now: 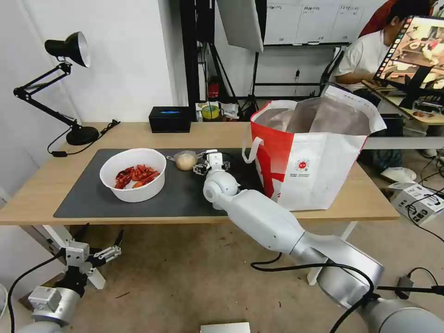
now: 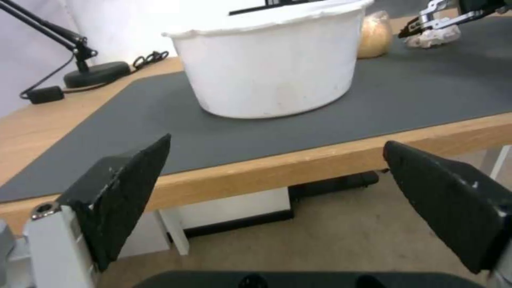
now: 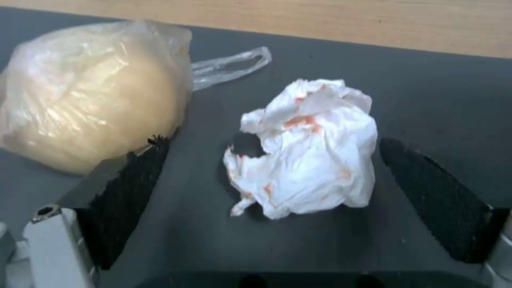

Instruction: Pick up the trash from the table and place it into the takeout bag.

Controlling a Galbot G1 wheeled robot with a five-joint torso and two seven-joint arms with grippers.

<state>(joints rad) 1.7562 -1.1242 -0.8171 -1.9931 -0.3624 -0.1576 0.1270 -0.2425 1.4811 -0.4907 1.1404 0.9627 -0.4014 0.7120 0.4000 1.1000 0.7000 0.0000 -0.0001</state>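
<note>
On the table (image 1: 41, 189), a crumpled white tissue (image 3: 309, 152) with orange stains lies on the dark mat (image 1: 185, 196). My right gripper (image 1: 210, 163) stands open over it, one finger on each side, not touching. A small clear bag with a beige ball (image 1: 186, 161) lies just left of it, against one finger (image 3: 133, 176). The white bowl of red crayfish shells (image 1: 133, 173) sits further left on the mat. At the table's right end the red-and-white takeout bag (image 1: 314, 162) stands open. My left gripper (image 1: 99, 247) hangs open below the table's front edge, nothing in it.
A black desk lamp (image 1: 69, 51) stands at the back left with its cord on the tabletop. A black box (image 1: 169, 119) sits at the back edge. A person sits at a desk behind the takeout bag. Cables and a carton (image 1: 414, 199) lie on the floor at right.
</note>
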